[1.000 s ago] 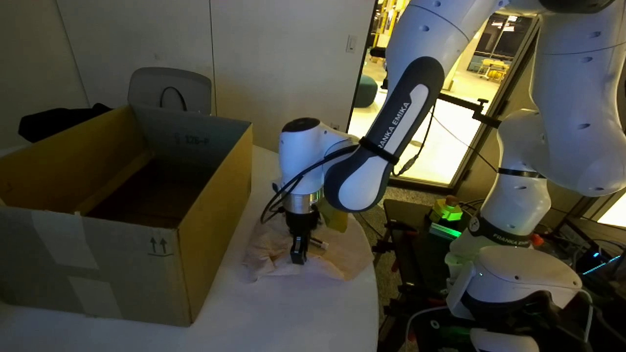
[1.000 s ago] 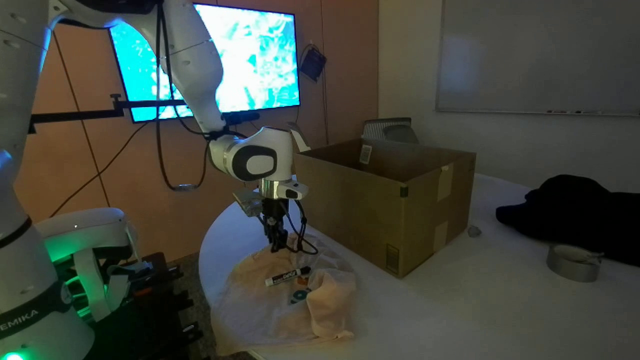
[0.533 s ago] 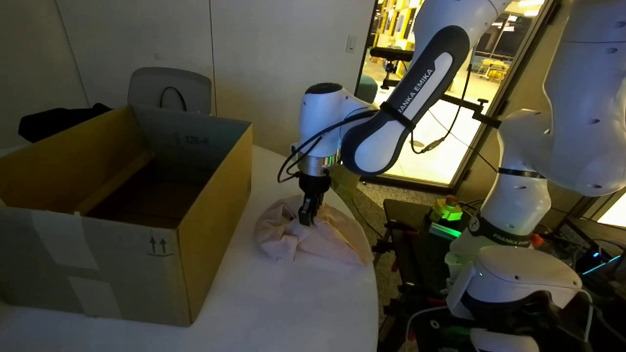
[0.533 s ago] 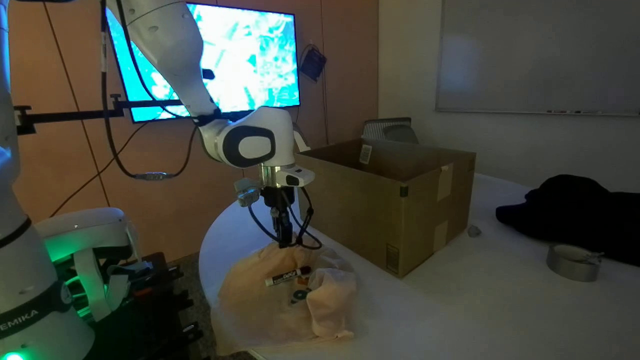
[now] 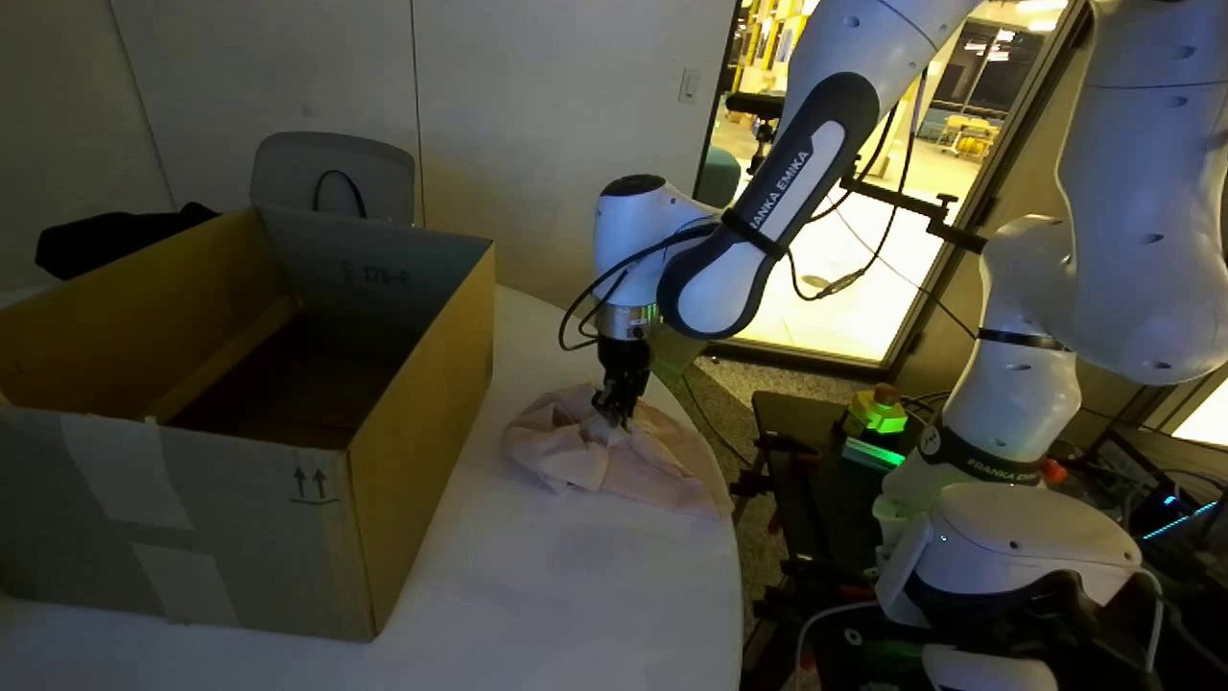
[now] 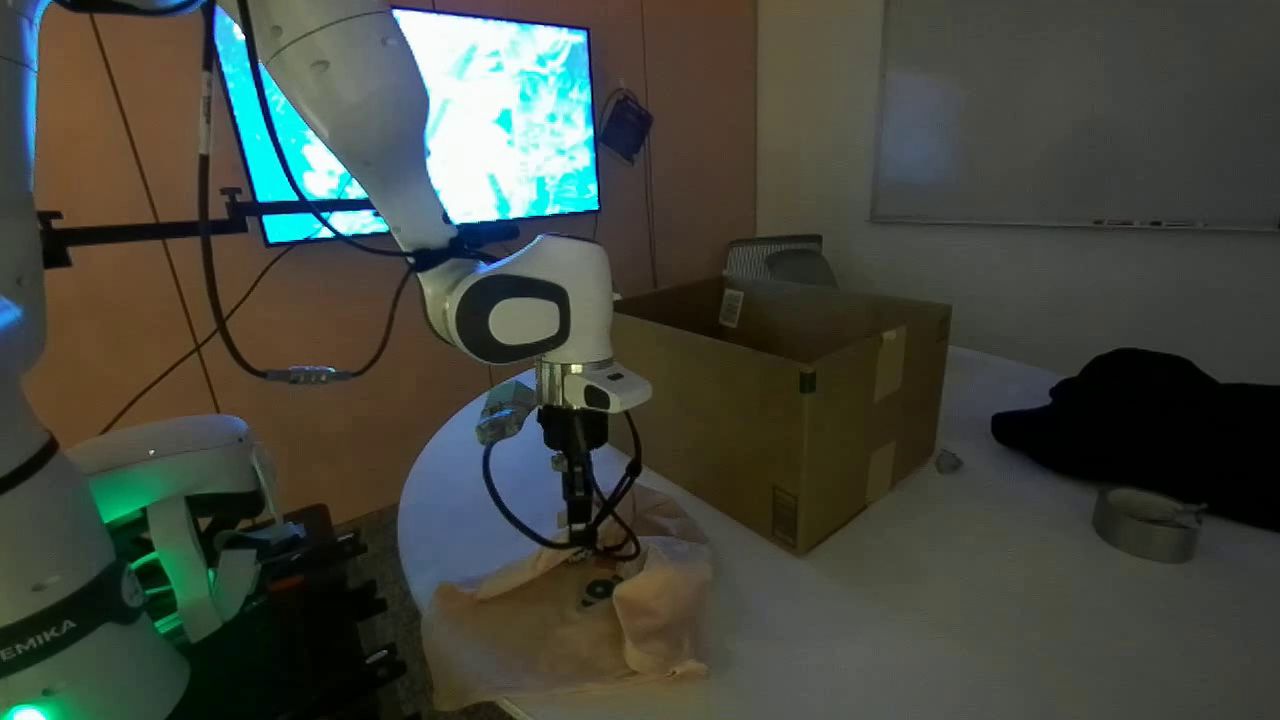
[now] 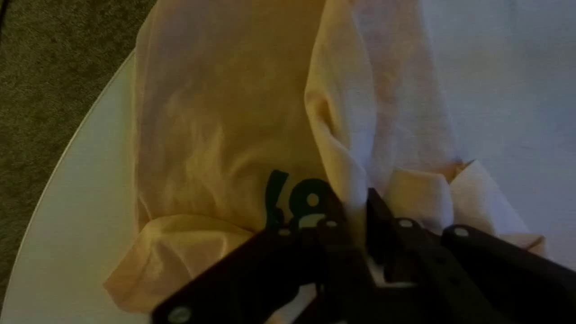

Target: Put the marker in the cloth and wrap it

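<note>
Cloth [image 6: 540, 635]: leftmost of the work in an exterior view, on the worktop [image 6: 900, 620]; its upper edge is now drawn over towards the middle as a raised ridge; half a second ago the marker lay there in plain sight, now it is out of sight; so the first turn of the wrap looks under way, not finished, since much of the near part lies flat with its green print [image 6: 598, 592] showing
Hand [image 6: 581, 542]: next along, low at the ridge; in the wrist view its fingers [image 7: 380, 222] are pressed in on a fold [image 7: 344, 135] of the cloth, pinching it; the fold runs long and narrow up that view from the fingertips
Marker: seen in no view now; judged to be on the cloth, under the ridge or behind the hand
Marker's long axis: cannot be told while hidden; if it has not rolled, it should slant across the cloth, dark end to the right, as when last in sight; the fold likely needs laying well past it before release, or the marker may drag along or peep out
Box [image 6: 715, 440]: upright, right of the cloth and near it
Far right: a grey roll [image 6: 1145, 525] and a dark heap [image 6: 1180, 430]; both well apart from the cloth
</note>
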Controlling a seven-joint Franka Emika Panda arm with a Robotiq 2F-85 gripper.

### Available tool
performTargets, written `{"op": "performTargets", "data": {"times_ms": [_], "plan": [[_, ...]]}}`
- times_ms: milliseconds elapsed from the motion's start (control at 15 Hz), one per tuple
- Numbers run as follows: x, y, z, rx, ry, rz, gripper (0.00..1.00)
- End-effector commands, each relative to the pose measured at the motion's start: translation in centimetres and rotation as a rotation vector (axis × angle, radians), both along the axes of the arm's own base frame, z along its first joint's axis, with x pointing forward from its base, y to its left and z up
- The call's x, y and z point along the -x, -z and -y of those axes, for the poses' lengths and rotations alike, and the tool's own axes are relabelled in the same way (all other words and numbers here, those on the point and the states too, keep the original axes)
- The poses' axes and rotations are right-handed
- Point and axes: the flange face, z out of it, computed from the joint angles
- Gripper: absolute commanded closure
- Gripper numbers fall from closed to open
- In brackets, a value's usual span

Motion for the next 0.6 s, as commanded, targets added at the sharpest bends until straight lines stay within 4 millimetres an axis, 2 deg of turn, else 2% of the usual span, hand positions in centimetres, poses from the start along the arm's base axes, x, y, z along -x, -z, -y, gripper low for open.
{"op": "performTargets", "data": {"times_ms": [0,200,400,467,533], "plan": [[-0.3,0.1,0.3,0.000,0.028,-0.002,0.49],[-0.4,-0.4,0.9,0.014,0.036,0.008,0.27],[-0.7,-1.3,2.6,-0.004,0.049,0.023,0.05],[-0.7,-1.7,3.3,-0.016,0.053,0.030,0.00],[-0.7,-1.9,3.9,-0.027,0.060,0.038,0.00]]}}
